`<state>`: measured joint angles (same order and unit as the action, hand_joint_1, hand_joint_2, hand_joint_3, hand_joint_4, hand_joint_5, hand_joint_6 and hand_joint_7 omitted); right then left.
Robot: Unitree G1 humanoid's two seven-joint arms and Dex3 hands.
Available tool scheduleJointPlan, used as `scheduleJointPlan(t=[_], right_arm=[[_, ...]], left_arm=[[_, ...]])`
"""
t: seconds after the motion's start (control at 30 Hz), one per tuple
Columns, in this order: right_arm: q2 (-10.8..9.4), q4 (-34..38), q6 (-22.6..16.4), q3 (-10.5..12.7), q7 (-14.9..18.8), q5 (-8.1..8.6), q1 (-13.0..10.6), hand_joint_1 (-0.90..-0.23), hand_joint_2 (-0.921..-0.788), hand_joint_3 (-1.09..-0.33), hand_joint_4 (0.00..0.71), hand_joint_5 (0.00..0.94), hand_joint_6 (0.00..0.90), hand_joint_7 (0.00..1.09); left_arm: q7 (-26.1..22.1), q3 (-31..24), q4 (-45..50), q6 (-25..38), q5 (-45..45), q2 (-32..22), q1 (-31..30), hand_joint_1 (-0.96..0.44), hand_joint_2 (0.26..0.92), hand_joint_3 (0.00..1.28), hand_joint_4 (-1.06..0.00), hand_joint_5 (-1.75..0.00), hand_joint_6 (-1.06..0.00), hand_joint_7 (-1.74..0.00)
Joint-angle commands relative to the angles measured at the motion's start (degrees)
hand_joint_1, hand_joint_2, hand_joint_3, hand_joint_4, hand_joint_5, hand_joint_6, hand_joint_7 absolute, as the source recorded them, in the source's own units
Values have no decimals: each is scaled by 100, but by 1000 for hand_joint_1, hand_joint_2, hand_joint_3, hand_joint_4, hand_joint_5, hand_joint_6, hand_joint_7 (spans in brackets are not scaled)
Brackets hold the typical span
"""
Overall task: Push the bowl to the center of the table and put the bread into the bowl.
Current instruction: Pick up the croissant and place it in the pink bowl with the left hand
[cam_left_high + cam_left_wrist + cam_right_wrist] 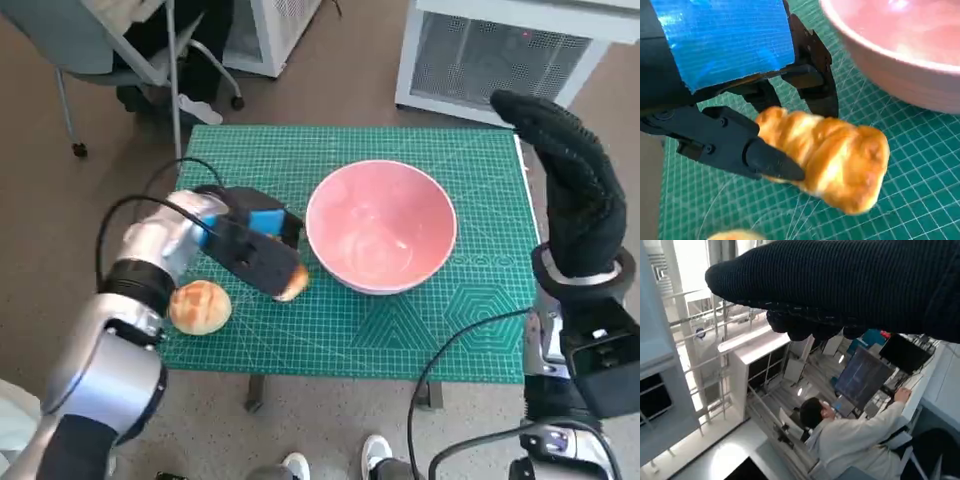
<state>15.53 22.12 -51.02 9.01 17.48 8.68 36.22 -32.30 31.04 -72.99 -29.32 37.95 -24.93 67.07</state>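
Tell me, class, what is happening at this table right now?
The robot's left hand holds a long piece of bread just beside the pink bowl, which sits empty near the middle of the green mat. A round bun lies on the mat by the left forearm. The gloved right hand is raised at the table's right edge, holding nothing.

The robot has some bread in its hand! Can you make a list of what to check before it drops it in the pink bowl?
1. Bread held firmly: ok. The left hand grips the long bread between its fingers.
2. Bowl near the middle of the table: ok. The pink bowl sits about central on the green mat.
3. Bowl empty: ok, nothing shows inside.
4. Bread over the bowl: not ok. It is beside the rim, not yet above it.
5. Right hand out of the way: ok. The right hand is raised by the table's edge.
6. Round bun: not ok, it lies on the mat.
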Motion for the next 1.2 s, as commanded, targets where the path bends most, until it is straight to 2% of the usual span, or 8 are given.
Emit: scheduleJointPlan(t=[0.03, 0.33, 0.43, 0.6, 0.77, 0.93, 1.13, 1.2], right_arm=[[11, -76, 55, 9, -87, -86, -203, -579, -921, -788, 265, 2, -1, 650], [25, -177, 121, 9, -180, -96, -248, -575, -921, -789, 272, 6, -1, 649], [25, -203, 148, 12, -211, -113, -247, -572, -921, -789, 275, 7, -1, 648], [29, -207, 171, 13, -265, -166, -220, -569, -921, -793, 277, 7, -1, 649], [18, -171, 158, -14, -272, -183, -161, -567, -921, -796, 278, 8, -1, 649], [-12, -134, 165, -55, -236, -143, -104, -566, -921, -796, 277, 7, -1, 649], [-63, -132, 181, -120, -203, -82, -65, -569, -921, -792, 277, 5, -1, 642], [-84, -169, 205, -147, -188, -53, -72, -570, -921, -791, 276, 5, -1, 640]], left_arm=[[-346, -508, 181, -78, -484, -527, 504, 1, 920, 51, -671, -1076, -686, -1209], [-825, -1444, 590, -409, -1505, -844, 807, 1, 918, 30, -721, -1039, -690, -1193], [-971, -1783, 826, -437, -1957, -780, 899, 1, 918, 23, -735, -1032, -693, -1182], [-1038, -2051, 1248, -497, -2423, -521, 911, 1, 915, 19, -724, -1086, -719, -1117], [-795, -2053, 1605, -707, -2552, -140, 865, 2, 917, 30, -657, -1212, -755, -1025], [-476, -1894, 1518, -1022, -2360, 239, 903, 1, 916, 35, -668, -1149, -732, -1102], [96, -1442, 1078, -1146, -1746, 606, 1042, 1, 918, 36, -692, -1064, -702, -1186], [419, -1232, 904, -1132, -1436, 736, 1095, 1, 919, 44, -679, -1056, -698, -1209]])
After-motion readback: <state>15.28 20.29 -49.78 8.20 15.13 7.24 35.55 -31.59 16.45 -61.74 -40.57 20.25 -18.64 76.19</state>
